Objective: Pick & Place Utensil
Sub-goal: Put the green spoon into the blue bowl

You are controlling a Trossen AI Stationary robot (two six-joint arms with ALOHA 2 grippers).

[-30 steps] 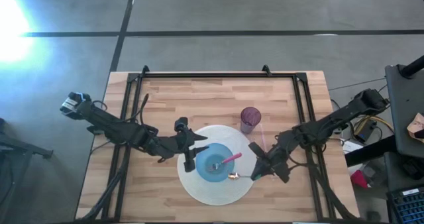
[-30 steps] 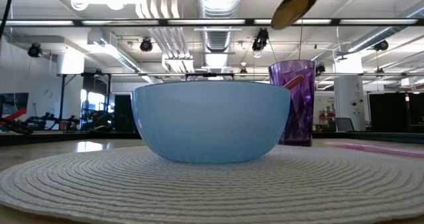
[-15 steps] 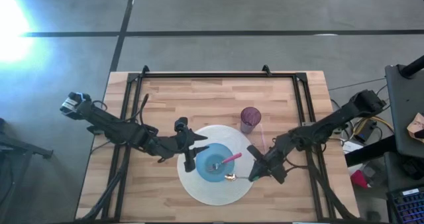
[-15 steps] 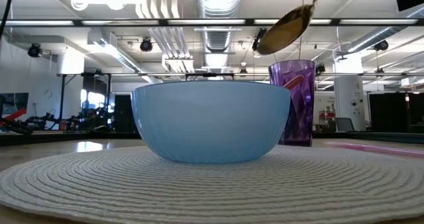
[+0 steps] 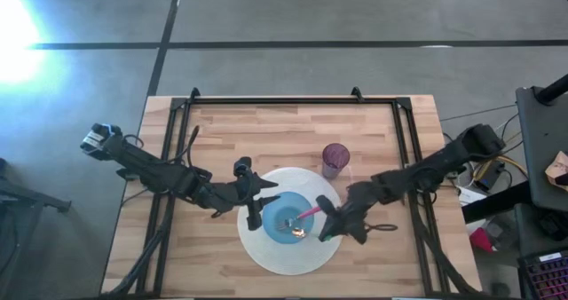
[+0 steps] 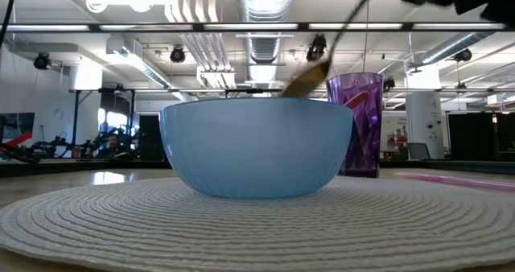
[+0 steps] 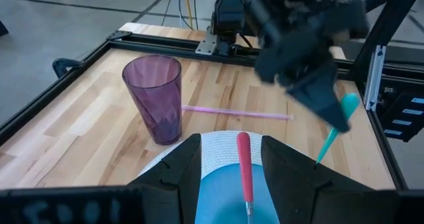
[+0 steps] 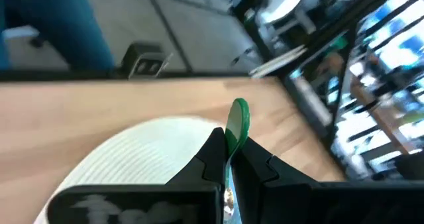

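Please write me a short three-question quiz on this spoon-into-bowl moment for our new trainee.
1. True or false: the right gripper is shut on the green-handled spoon.
2. Which stands beside the placemat? A) a purple cup B) a red mug C) a glass jar
3. Fill in: a pink-handled utensil rests in the blue ____.

Key: 1 true; 2 A; 3 bowl.

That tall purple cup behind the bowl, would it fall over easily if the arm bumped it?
Probably, yes. The purple cup stands tall on a base narrower than its mouth, so a knock near the rim would likely tip it. It looks see-through, thin and empty, so it is probably light and might slide on the wooden table first.
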